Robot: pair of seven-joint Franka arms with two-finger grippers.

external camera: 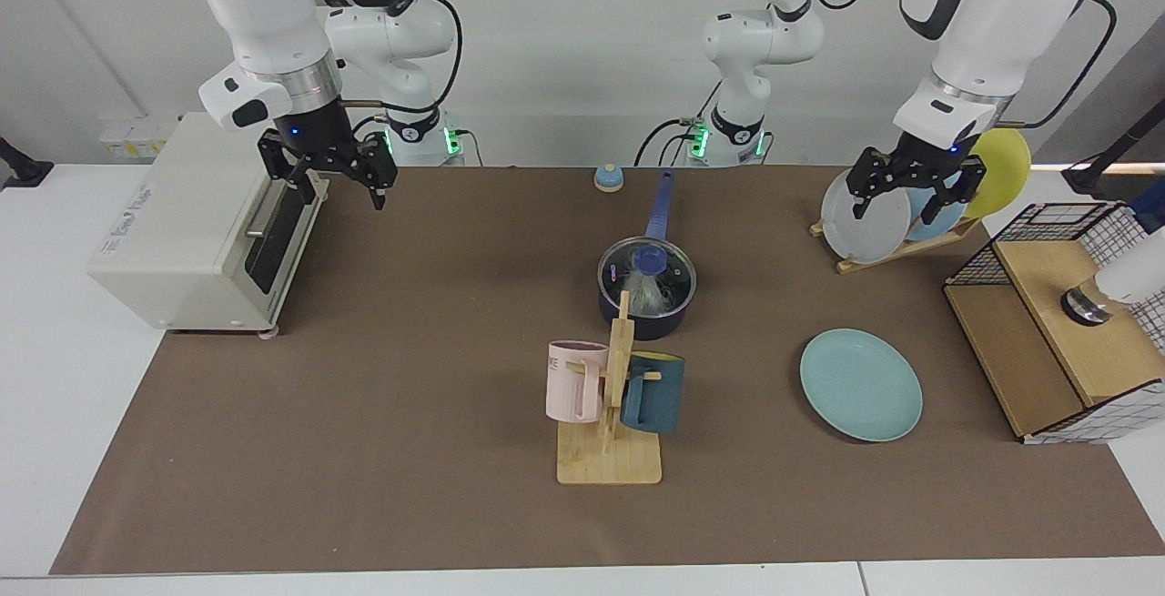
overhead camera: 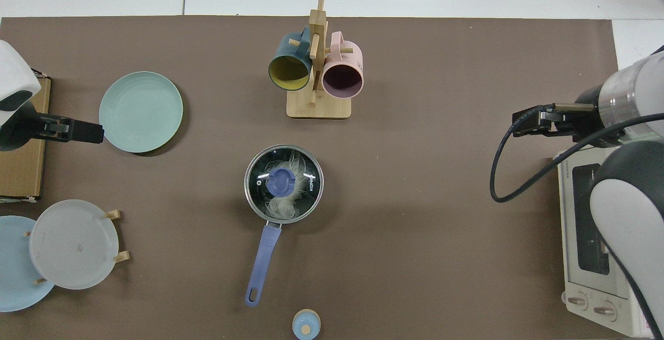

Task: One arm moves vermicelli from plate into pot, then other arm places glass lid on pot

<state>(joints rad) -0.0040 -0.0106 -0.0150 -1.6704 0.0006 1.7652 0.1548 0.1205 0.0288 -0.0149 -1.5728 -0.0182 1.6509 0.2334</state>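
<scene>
Two white arms stand at the bench, each with one black gripper. The right gripper [external camera: 329, 179] hangs above the mat beside the one white toaster oven [external camera: 182, 223], its jaws spread wide and holding nothing. The left gripper [external camera: 910, 188] hangs in front of the plate rack, jaws likewise wide and empty, well apart from the pot.

There is one pot [external camera: 647, 305], black with a long blue handle, near the middle of the brown mat [external camera: 364, 450]. The one glass lid [overhead camera: 284, 183] sits on it, its blue knob at the centre, and the single nest of vermicelli [overhead camera: 282, 206] shows through the glass inside the pot.

The pale teal plate [external camera: 860, 384] lies flat and bare on the mat, between the pot and the wire-and-wood crate [external camera: 1065, 332]. Three more plates stand in the wooden rack [external camera: 896, 250]: one grey-white [external camera: 860, 214], one light blue [overhead camera: 13, 267] and one yellow [external camera: 1006, 168].

Two mugs, one pink [external camera: 573, 382] and one dark teal [external camera: 653, 393], hang on a wooden mug stand [external camera: 610, 450] just in front of the pot in the facing view, its post hiding part of the pot. A small blue round object [external camera: 608, 177] sits near the handle's far end.
</scene>
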